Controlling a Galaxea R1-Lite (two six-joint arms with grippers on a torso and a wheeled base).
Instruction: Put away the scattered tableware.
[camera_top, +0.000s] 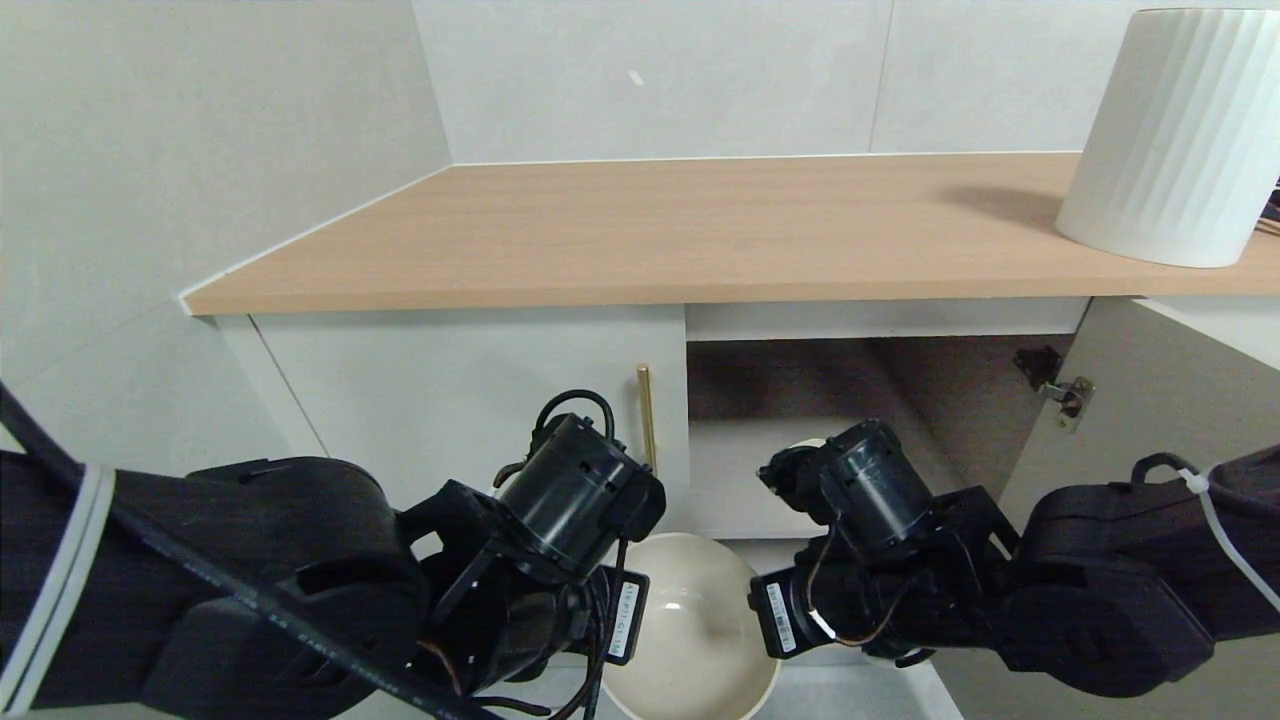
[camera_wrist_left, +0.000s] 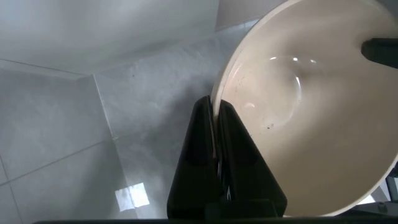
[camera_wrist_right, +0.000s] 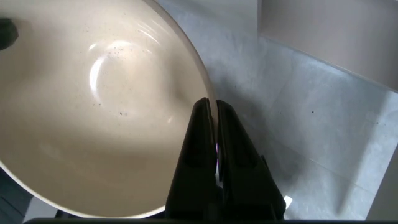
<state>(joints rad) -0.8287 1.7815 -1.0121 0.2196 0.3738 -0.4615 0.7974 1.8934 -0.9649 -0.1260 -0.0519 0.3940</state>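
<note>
- I see one cream round ceramic bowl (camera_top: 690, 630), held low in front of the white cabinet, below the front edge of the light wooden desk (camera_top: 650, 230) and over the pale tiled floor (camera_wrist_left: 74, 137).
- Two grippers hold it from opposite sides. The left gripper (camera_wrist_left: 214, 111) has its fingers (camera_wrist_left: 199, 149) pinching the bowl's rim, and the right gripper (camera_wrist_right: 212, 111) pinches the rim on the other side.
- Of the cabinet's two doors, the left door (camera_top: 470, 400) is shut, its single brass bar handle (camera_top: 645, 415) just above the bowl.
- The right door (camera_top: 1150, 420) is swung out on its hinge (camera_top: 1065, 400), leaving one dark open compartment (camera_top: 850, 390) beyond the bowl.
- One white ribbed cylindrical container (camera_top: 1170, 140) stands at the desk's right end, well apart from the bowl.
</note>
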